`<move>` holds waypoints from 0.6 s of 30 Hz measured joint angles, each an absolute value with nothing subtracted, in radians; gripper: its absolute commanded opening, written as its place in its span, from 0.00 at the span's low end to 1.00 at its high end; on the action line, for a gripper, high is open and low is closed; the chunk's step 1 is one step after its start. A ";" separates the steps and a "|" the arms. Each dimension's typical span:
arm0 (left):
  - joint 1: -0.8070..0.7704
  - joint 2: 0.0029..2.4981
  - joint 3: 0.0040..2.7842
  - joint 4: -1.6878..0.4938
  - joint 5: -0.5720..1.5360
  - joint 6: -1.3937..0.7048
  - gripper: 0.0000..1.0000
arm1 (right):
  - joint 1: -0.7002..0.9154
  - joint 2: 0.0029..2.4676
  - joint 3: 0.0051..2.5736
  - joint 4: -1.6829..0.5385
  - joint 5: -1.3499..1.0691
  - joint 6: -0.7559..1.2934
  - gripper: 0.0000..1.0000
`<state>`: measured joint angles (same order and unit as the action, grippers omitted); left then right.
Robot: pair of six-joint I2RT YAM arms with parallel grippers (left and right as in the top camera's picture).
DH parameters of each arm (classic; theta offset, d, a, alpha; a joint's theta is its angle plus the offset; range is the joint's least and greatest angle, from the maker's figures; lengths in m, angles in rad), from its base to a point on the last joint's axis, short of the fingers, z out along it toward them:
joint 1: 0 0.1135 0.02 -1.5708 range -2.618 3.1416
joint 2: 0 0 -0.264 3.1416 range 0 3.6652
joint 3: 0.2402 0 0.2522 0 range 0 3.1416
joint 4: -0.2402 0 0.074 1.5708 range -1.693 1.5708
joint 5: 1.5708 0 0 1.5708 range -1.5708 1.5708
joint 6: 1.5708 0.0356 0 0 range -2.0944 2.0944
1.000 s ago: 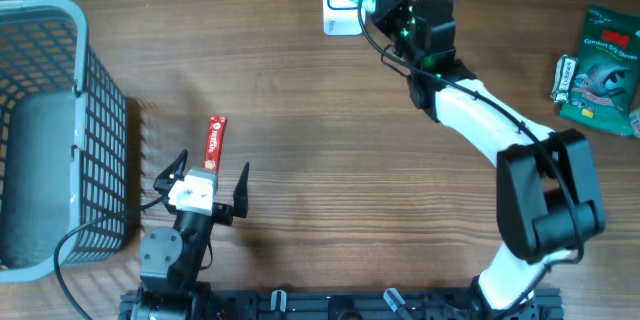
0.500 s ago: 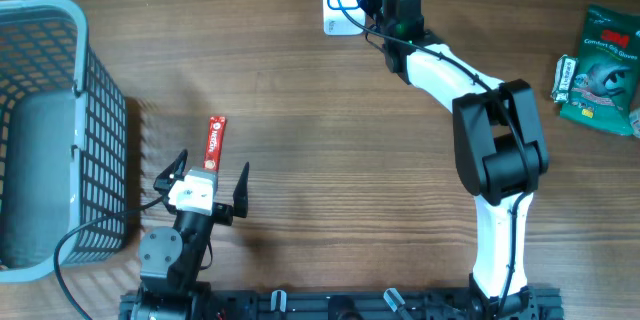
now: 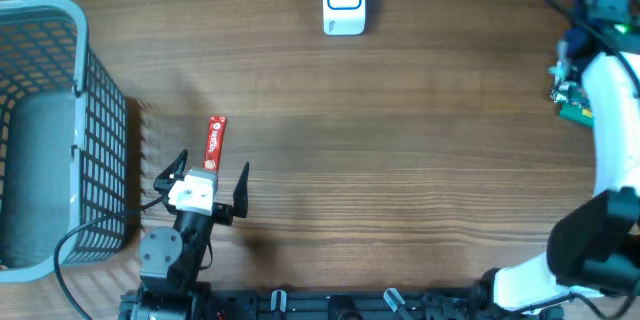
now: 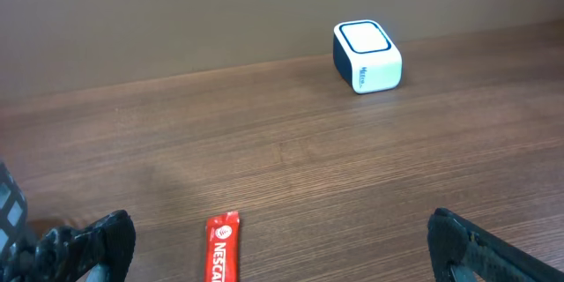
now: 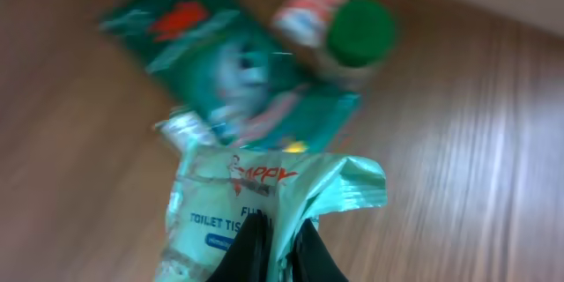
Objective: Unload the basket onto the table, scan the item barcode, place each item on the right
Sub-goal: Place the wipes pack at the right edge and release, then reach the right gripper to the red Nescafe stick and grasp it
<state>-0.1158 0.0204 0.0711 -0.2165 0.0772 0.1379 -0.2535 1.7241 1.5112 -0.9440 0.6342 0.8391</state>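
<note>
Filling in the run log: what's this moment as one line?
left gripper: open, Nescafe stick just ahead | right gripper: shut on tissue pack, near green packet | barcode scanner: nothing over it

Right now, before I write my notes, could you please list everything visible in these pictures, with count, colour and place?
basket: one, grey-blue, left edge of the table
coffee stick: one, red, just ahead of the left arm
scanner: one, white with blue trim, far middle
green packet: one, dark green, right side
small container: one, green cap, beside the green packet, blurred
tissue pack: one, pale green, held above the green packet
table: one, brown wood
left fingers: two, black, open, empty
right fingers: two, black, shut on the tissue pack
</note>
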 measured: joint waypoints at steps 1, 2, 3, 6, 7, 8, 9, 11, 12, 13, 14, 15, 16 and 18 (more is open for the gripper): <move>-0.116 0.020 0.071 -0.216 0.077 0.138 1.00 | -0.302 1.739 1.467 -0.921 0.625 0.857 0.05; -0.116 0.020 0.071 -0.216 0.077 0.138 1.00 | -0.347 1.757 1.420 -0.901 0.613 0.872 0.04; -0.116 0.020 0.071 -0.216 0.077 0.138 1.00 | -0.389 1.779 1.371 -0.886 0.597 0.891 0.05; -0.116 0.020 0.071 -0.216 0.077 0.138 1.00 | -0.497 1.832 1.231 -0.822 0.565 0.950 0.19; -0.116 0.020 0.071 -0.216 0.077 0.138 1.00 | -0.511 1.832 1.224 -0.817 0.556 0.957 0.37; -0.116 0.020 0.071 -0.216 0.077 0.138 1.00 | -0.521 1.829 1.227 -0.805 0.545 0.961 0.75; -0.116 0.020 0.071 -0.217 0.077 0.138 1.00 | -0.527 1.829 1.239 -0.802 0.519 0.960 1.00; -0.116 0.020 0.071 -0.217 0.077 0.138 1.00 | -0.527 1.829 1.288 -0.810 0.456 0.908 1.00; -0.116 0.020 0.071 -0.216 0.077 0.138 1.00 | -0.527 1.824 1.337 -0.807 0.398 0.852 1.00; -0.116 0.020 0.071 -0.216 0.077 0.138 1.00 | -0.527 1.820 1.357 -0.808 0.378 0.797 1.00; -0.116 0.020 0.071 -0.217 0.077 0.138 1.00 | -0.527 1.792 1.450 -0.844 0.250 0.756 1.00; -0.116 0.020 0.071 -0.216 0.077 0.138 1.00 | -0.527 1.771 1.492 -0.875 0.149 0.733 1.00; -0.116 0.020 0.072 -0.217 0.077 0.138 1.00 | -0.527 1.743 1.525 -0.890 0.034 0.713 1.00; -0.116 0.020 0.071 -0.216 0.077 0.138 1.00 | -0.519 1.682 1.557 -0.921 -0.219 0.690 1.00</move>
